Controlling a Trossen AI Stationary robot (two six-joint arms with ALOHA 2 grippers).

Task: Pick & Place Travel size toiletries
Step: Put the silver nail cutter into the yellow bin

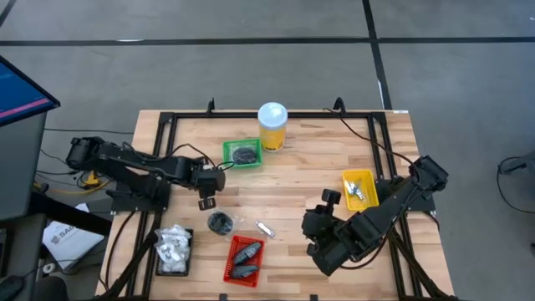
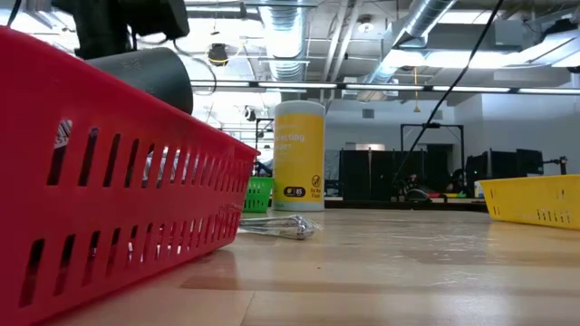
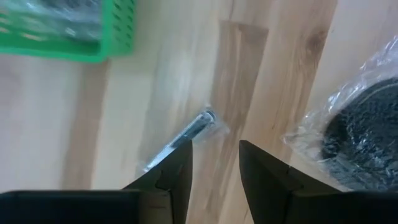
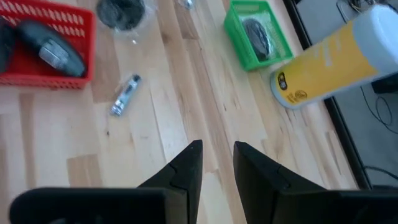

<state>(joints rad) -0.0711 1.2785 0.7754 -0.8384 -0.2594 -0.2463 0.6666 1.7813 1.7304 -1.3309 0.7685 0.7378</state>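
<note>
sorting by kind: pucks to green tray (image 1: 242, 152), bottles to red tray (image 1: 243, 259), tubes to yellow tray (image 1: 360, 189).

left gripper (image 3: 214, 163) parted and empty, low between loose puck (image 1: 220, 221) and loose tube (image 1: 265, 229), probably lining up a pick. right gripper (image 4: 216, 160) likewise empty, parked at right.

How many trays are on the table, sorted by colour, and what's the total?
Green tray: 1
Yellow tray: 1
Red tray: 1
Black tray: 1
Total: 4 trays
</note>
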